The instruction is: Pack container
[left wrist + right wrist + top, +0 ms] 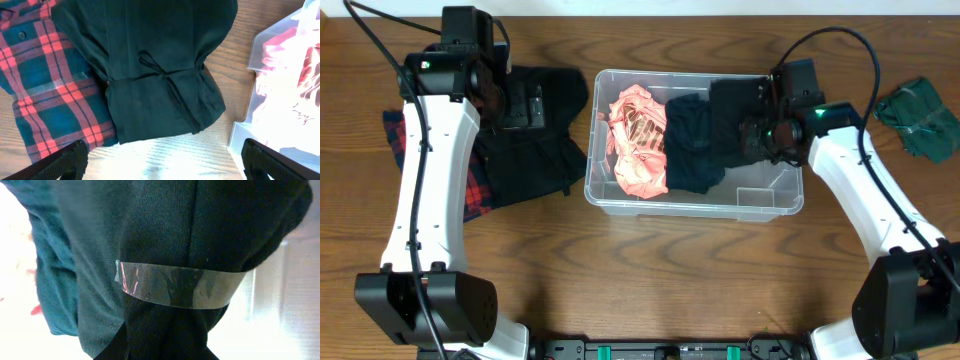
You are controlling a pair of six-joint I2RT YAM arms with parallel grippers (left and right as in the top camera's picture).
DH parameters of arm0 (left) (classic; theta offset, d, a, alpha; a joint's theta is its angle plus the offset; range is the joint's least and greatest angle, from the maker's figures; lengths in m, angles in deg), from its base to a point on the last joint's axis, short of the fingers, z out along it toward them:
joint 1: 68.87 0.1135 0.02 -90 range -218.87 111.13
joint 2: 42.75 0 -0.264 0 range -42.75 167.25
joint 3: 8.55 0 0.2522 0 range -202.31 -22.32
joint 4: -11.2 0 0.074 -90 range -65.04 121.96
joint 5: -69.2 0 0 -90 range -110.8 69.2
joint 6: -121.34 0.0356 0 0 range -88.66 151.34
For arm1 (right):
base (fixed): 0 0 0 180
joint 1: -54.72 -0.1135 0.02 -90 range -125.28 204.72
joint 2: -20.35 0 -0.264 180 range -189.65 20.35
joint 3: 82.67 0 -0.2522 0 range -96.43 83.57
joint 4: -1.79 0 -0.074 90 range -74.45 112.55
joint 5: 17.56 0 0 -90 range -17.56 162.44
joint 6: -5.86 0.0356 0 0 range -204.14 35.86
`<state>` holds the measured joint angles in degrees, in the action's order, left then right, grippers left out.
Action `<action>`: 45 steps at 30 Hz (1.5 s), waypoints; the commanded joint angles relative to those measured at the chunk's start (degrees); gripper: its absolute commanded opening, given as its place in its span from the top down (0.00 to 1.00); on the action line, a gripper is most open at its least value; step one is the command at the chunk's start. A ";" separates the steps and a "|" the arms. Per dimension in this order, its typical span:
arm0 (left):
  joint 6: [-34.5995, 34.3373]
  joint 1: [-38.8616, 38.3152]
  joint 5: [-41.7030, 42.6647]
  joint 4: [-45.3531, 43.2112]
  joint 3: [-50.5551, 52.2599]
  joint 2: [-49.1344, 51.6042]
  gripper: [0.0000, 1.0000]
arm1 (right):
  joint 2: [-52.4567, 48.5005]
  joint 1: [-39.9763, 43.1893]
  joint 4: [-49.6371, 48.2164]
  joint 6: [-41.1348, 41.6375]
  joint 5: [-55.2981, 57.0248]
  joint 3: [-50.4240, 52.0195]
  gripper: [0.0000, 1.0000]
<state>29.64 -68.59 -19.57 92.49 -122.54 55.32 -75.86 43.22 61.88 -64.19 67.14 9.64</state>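
From overhead, the container [660,207] is seen mid-table [640,280], with a pink garment [638,140] and a dark garment [688,145] inside; the right gripper [765,130] is set over its right end; in the left wrist view, the left gripper [165,162] is held wide open above a dark garment [160,75] beside a plaid shirt [45,90], touching nothing; in the right wrist view alone, a black garment [225,230] banded with clear tape [175,286] is shown bunched, pinched by narrow jaws.

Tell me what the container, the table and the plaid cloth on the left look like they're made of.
Container: clear plastic, glossy; contents show through its walls. Table: wood or wood-look laminate, brown grain lines. Plaid cloth: woven fabric, likely flannel, soft matte folds.
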 commanded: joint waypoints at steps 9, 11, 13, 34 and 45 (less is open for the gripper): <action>-0.59 0.09 -0.63 0.15 -1.09 0.22 0.02 | -0.07 -1.31 -3.85 -3.78 0.57 2.91 0.99; -0.57 0.09 -0.63 0.15 -1.09 0.22 0.02 | -0.07 -1.31 -4.42 -3.78 0.59 2.93 0.99; -0.59 0.09 -0.63 0.15 -1.09 0.22 0.02 | -0.07 -1.31 -4.76 -3.76 0.61 2.93 0.99; -0.59 0.09 -0.63 0.15 -1.09 0.22 0.02 | -0.07 -1.20 -5.46 -11.30 1.09 2.62 0.50; -0.59 0.09 -0.63 0.15 -1.09 0.22 0.02 | -0.02 -1.22 -4.07 -18.75 7.43 0.52 0.12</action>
<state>29.64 -68.59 -19.55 92.49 -122.54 55.32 -75.86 42.32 57.53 -79.78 72.65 12.48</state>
